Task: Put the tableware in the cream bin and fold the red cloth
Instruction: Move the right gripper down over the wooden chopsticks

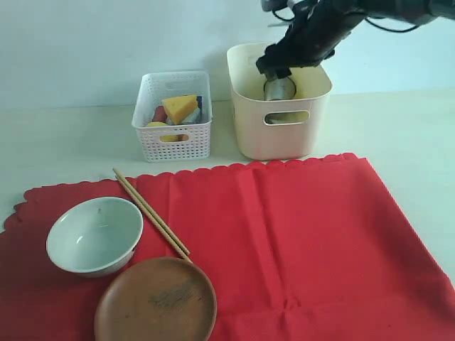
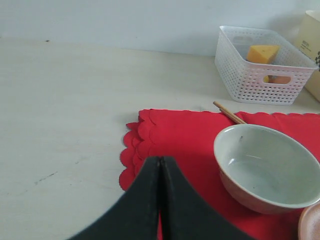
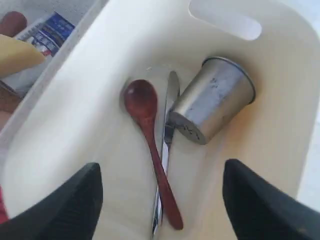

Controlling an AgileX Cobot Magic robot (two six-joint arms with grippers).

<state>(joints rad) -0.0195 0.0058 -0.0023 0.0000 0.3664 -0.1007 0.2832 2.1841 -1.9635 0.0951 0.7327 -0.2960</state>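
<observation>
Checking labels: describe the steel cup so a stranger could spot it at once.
Look inside the cream bin behind the red cloth. The steel cup is tipped on its side there, beside a wooden spoon and knife; it is the only shiny cylinder.

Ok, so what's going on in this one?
A two-armed robot is clearing tableware. The right gripper hangs with its fingers open inside the top of the cream bin, above a steel cup lying on its side next to a wooden spoon and a table knife. The left gripper is shut and holds nothing, near the bowl. Bowl, wooden plate and chopsticks sit on the red cloth, which is spread flat, not yet folded.
</observation>
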